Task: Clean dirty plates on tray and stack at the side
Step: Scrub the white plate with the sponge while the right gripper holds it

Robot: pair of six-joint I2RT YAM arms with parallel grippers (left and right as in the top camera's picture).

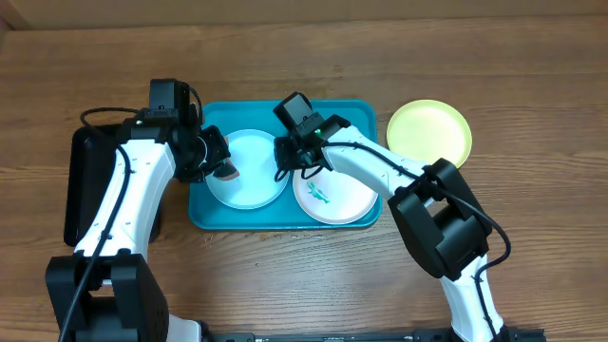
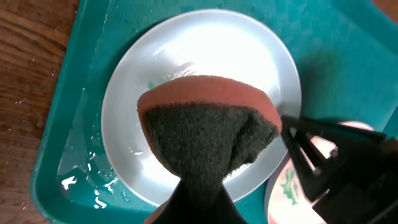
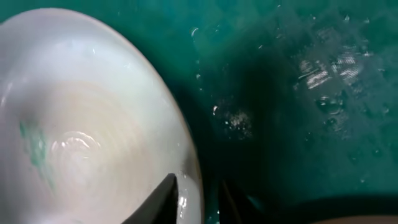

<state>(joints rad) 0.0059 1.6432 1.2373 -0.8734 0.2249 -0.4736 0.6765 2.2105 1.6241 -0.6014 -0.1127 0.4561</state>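
Observation:
The teal tray holds a light blue plate on the left and a white plate with a green smear on the right. A yellow-green plate lies on the table to the right of the tray. My left gripper is shut on a sponge, orange with a dark scouring face, over the light blue plate. My right gripper straddles the left rim of the white plate, one finger inside and one outside, slightly open.
A narrow black tray lies at the table's left, under the left arm. Water drops lie on the teal tray floor. The two grippers are close together over the tray's middle.

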